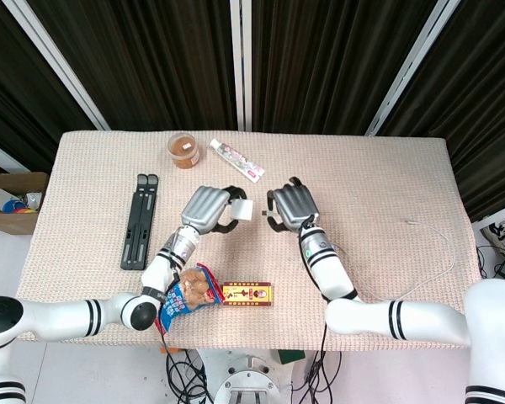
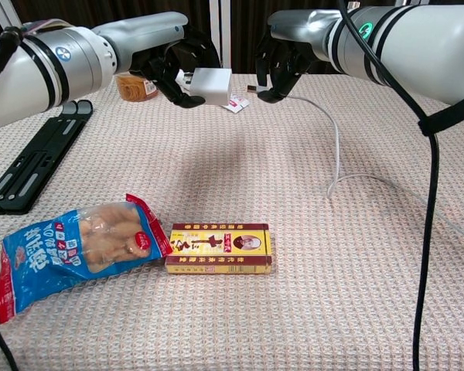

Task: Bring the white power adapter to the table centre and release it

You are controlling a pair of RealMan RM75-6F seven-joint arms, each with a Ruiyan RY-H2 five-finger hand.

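My left hand [image 1: 205,207] [image 2: 178,65] holds the white power adapter [image 1: 243,208] [image 2: 213,84] in the air above the table's middle. My right hand [image 1: 291,206] [image 2: 282,59] hovers just to the adapter's right and pinches the plug end of a white cable [image 2: 334,147], whose tip [image 2: 251,88] sits a small gap from the adapter. The cable trails off over the table to the right [image 1: 438,261].
A blue snack bag [image 1: 185,296] [image 2: 69,246] and a yellow-red box [image 1: 248,293] [image 2: 219,248] lie near the front edge. A black folded stand [image 1: 139,219] [image 2: 32,158] is at left. A brown-lidded cup [image 1: 183,150] and a tube [image 1: 236,160] sit at the back.
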